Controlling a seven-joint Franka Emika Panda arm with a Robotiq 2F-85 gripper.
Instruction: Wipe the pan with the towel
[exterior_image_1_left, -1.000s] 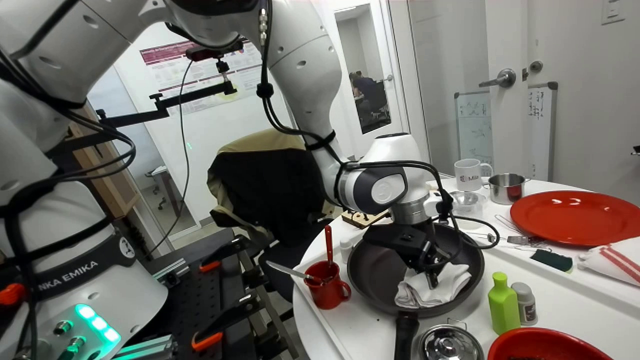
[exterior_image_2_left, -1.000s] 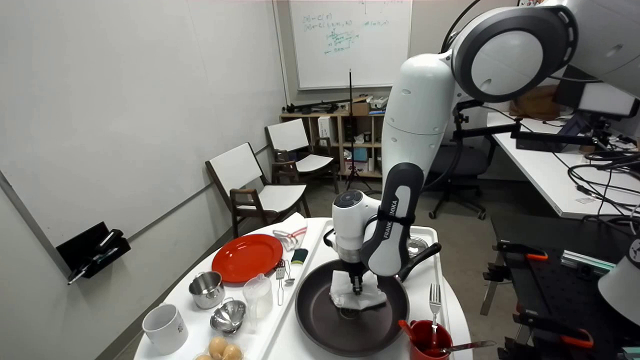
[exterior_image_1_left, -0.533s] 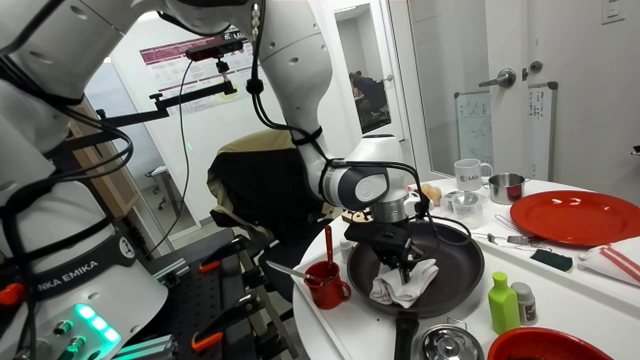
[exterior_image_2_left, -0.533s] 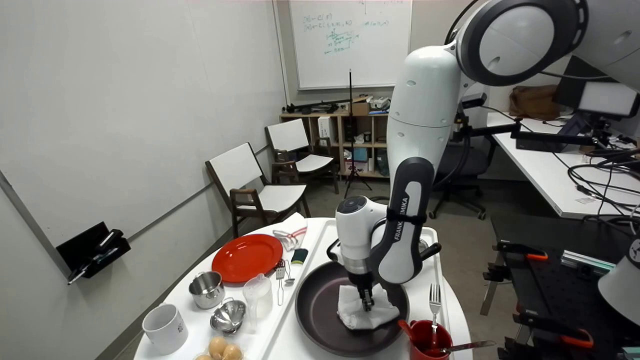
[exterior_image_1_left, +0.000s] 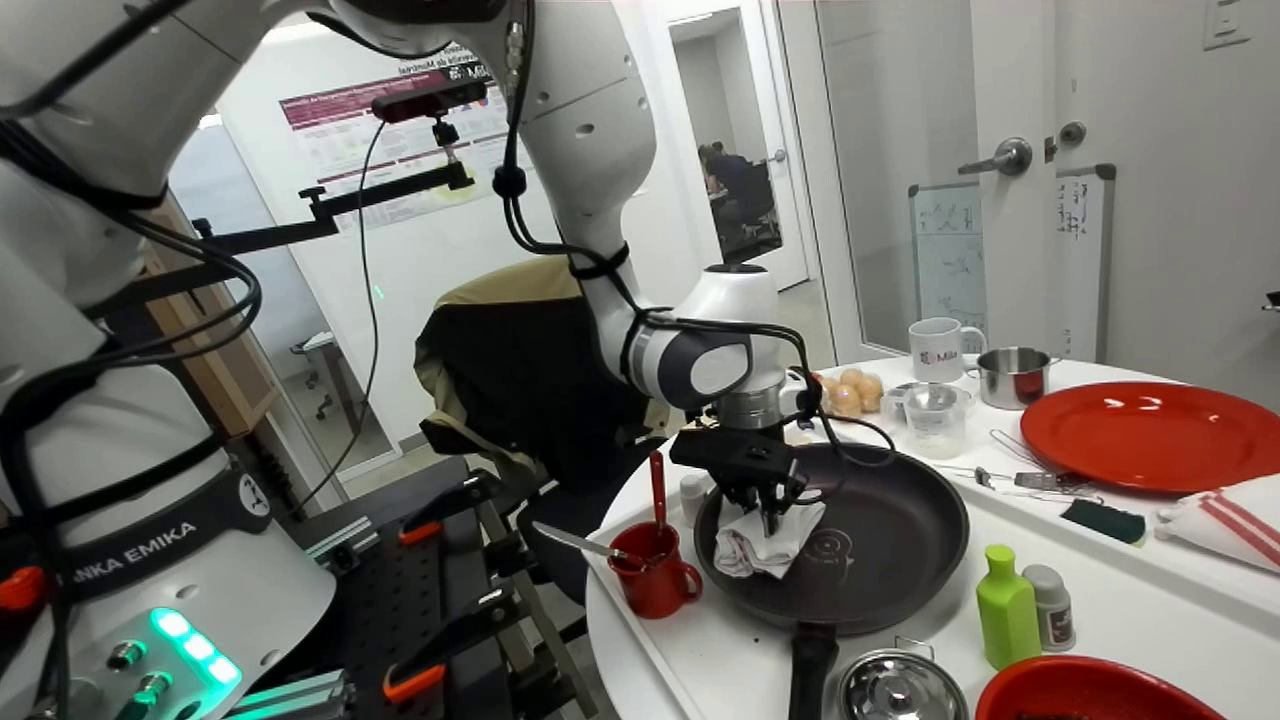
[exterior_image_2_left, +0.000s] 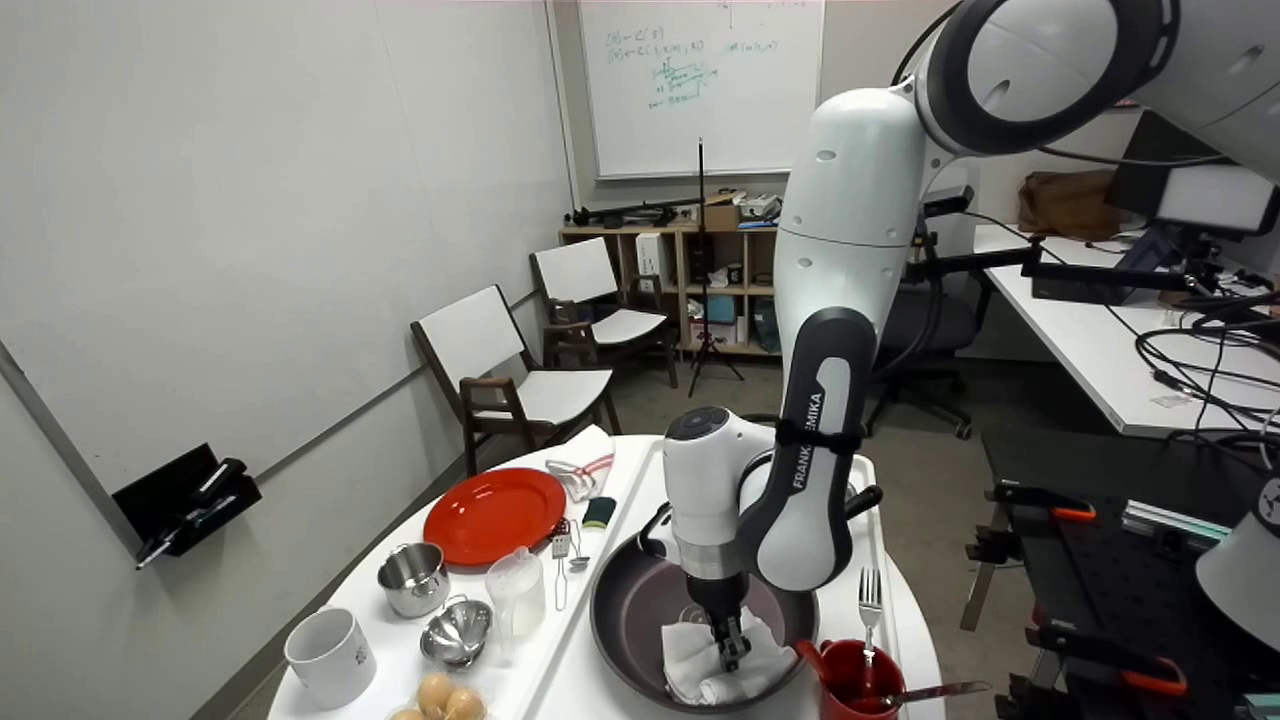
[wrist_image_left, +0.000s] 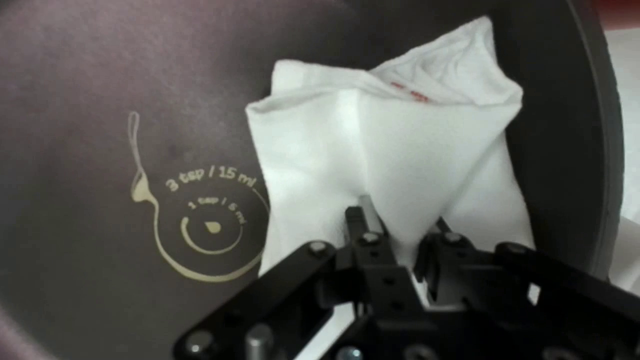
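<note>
A white folded towel (wrist_image_left: 320, 145) with a small red mark lies bunched inside the dark pan (wrist_image_left: 90, 225). My gripper (wrist_image_left: 404, 212) points down into the towel, its fingers shut on a raised fold between them. In both exterior views the towel (exterior_image_1_left: 745, 555) (exterior_image_2_left: 690, 660) is against the pan's floor, near the wall on the side of the red cup. The pan (exterior_image_1_left: 895, 540) (exterior_image_2_left: 640, 590) has a printed measuring mark at its centre, uncovered beside the towel. Its black handle (exterior_image_1_left: 812, 665) points away over the tray. The gripper hides part of the towel.
A red cup (exterior_image_1_left: 655, 580) with cutlery stands close beside the pan. A small white shaker (exterior_image_1_left: 692, 497), a green bottle (exterior_image_1_left: 1007, 610), a lid (exterior_image_1_left: 900, 690) and a red bowl (exterior_image_1_left: 1090, 690) surround it. Eggs (exterior_image_1_left: 855, 390), metal cups and a red plate (exterior_image_1_left: 1150, 435) lie beyond the tray edge.
My gripper has dragged the towel across the pan floor from near the handle side toward the red cup side, uncovering the printed centre mark. The grip on the towel has stayed.
</note>
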